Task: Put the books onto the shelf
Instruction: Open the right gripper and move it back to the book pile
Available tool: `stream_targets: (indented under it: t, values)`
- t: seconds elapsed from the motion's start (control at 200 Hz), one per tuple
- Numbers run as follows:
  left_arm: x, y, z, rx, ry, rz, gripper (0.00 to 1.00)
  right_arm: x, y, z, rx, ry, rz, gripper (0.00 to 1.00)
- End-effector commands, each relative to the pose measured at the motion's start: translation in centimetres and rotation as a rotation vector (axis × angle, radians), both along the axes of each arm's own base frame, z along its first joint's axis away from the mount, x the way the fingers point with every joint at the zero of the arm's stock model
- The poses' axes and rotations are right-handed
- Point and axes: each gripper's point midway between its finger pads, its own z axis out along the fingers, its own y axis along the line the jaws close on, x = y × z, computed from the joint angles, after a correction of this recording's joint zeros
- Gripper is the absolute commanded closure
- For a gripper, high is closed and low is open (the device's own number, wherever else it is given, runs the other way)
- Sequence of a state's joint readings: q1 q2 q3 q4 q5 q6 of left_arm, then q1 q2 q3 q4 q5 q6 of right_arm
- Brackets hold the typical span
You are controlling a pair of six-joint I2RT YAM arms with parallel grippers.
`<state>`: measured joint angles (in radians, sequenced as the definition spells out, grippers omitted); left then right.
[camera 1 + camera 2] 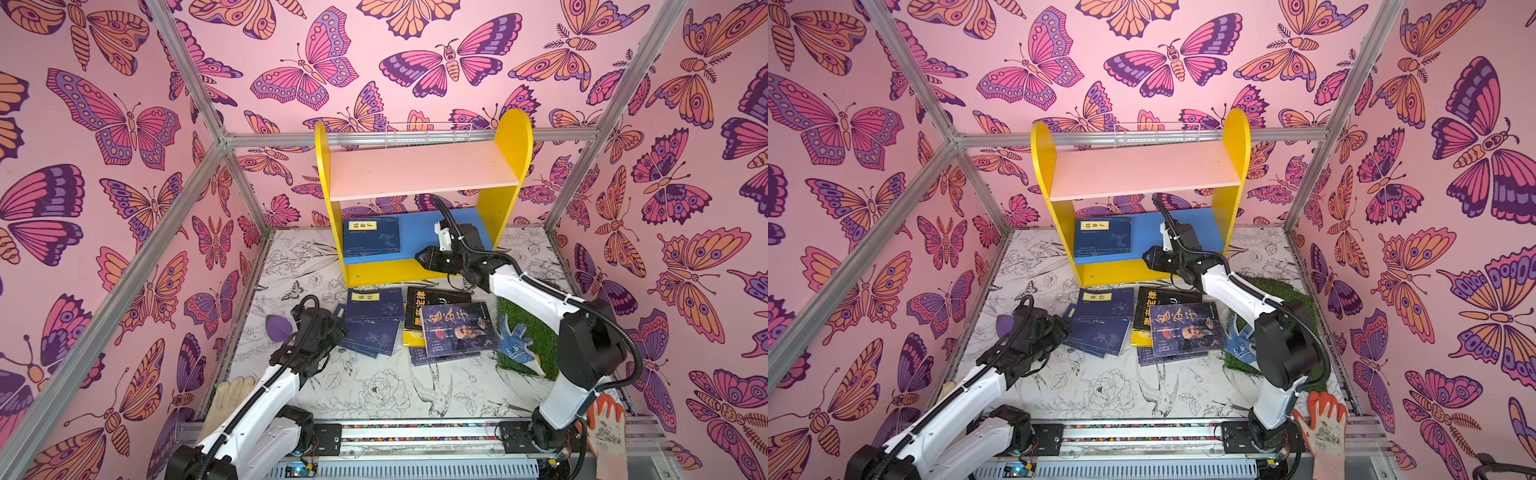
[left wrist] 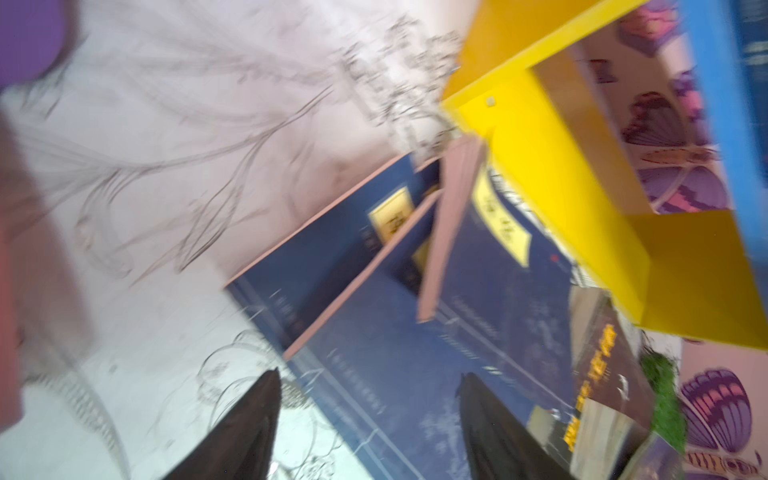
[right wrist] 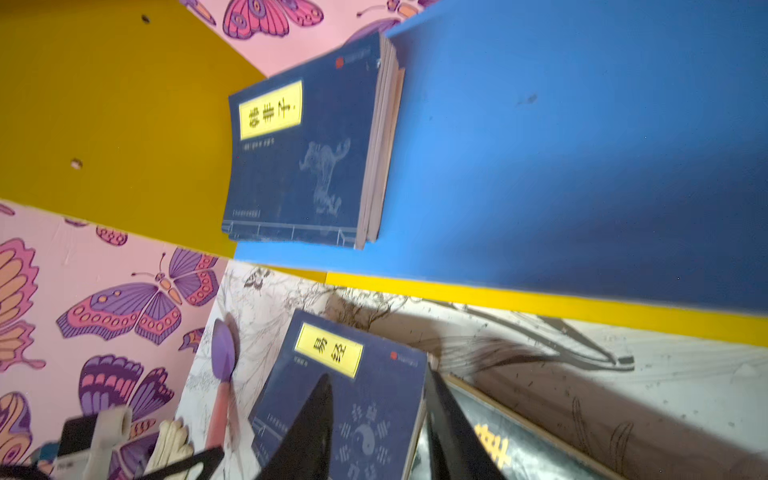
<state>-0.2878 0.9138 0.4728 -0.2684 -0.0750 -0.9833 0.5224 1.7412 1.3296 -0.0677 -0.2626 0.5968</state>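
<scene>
gaping wide, left end effector (image 2: 370, 374) hovers over thin navy paperbacks (image 1: 374, 328); right end effector (image 3: 378, 372) narrowly parted, empty, beside smooth shelf (image 1: 419, 170).

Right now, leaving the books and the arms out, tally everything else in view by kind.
Gloves: 3 (blue dotted glove, orange glove, cream glove)
Purple spoon-shaped object: 1
Grass mat: 1
Wire basket: 1
Shelf: 1
Total: 7

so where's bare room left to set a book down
The pink upper board is wholly bare. The blue lower board is free right of the navy book. The table is bare between the book pile and the front rail; crowded directly before the shelf.
</scene>
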Motion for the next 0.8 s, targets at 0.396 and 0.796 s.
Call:
stream_targets:
  t: [0.396, 0.796]
  values:
    - [4.1, -3.1, -0.7, -0.095, 0.017, -0.144, 0.25, -9.1, 6.8, -12.2, -0.046, 0.286, 0.294, 0.59]
    - [5.8, -4.9, -2.6, -0.152, 0.015, -0.209, 0.35, -10.6, 6.6, -16.0, -0.097, 0.377, 0.331, 0.62]
